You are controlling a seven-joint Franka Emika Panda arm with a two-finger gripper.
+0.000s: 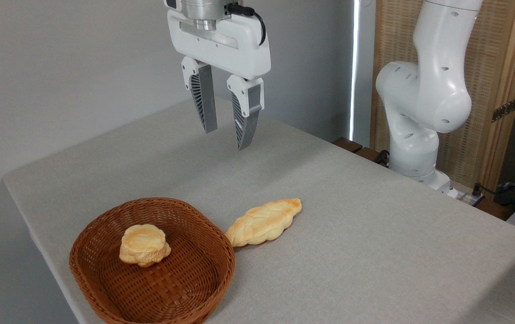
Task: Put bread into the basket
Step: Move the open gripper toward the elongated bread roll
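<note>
The bread [264, 222], a long braided golden loaf with pointed ends, lies on the grey table just right of the basket, its lower-left tip touching or nearly touching the rim. The basket [203, 279], oval reddish-brown wicker, stands at the front left and holds a small round bun [144, 245]. My gripper [227, 139] hangs open high above the table, behind and above the loaf, with nothing between its fingers.
The arm's white base and lower joints [419, 112] stand at the back right of the table. Cables and dark blocks [500, 195] lie by the right edge. The table's left edge [19, 198] drops off just left of the basket.
</note>
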